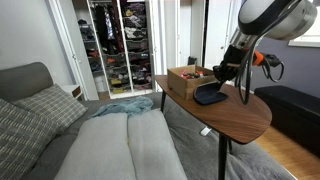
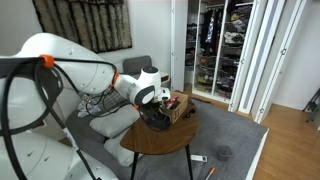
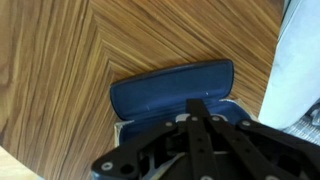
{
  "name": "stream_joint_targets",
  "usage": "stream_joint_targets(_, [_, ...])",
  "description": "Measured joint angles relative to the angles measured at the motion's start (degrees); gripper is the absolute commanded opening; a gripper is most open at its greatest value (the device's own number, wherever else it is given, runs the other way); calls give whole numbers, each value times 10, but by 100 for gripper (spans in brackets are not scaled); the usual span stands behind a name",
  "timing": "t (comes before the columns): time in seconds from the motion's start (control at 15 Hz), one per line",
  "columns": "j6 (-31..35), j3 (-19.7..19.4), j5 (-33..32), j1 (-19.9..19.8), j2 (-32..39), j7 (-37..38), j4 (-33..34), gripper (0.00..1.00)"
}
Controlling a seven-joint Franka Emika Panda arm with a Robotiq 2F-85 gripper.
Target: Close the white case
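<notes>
The wooden worktop [image 1: 246, 116] is smooth, so our main worry is that a push on the lid shoves the whole case along instead of folding it. The wrist view shows one edge of the worktop just beside the case, and it could slip off there. The brown cardboard box [image 1: 183, 80] stands close by, and a wide sweep of the arm might knock it. The white case [image 3: 170, 88] lies open on the worktop between box and edge, its navy lining facing up. If the lid is caught off-centre, we judge it could twist on its hinge or spring back open. The end effector [image 3: 197, 106] hangs directly over the case, very near the lining. Its fingers are closed, but its dark linkage merges with the lining, so we cannot tell whether they touch the case, and we see nothing held.
</notes>
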Motion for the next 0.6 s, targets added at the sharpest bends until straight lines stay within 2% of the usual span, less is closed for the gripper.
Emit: stream_joint_targets(0.6, [126,-12,1,31,22,-56,3,0])
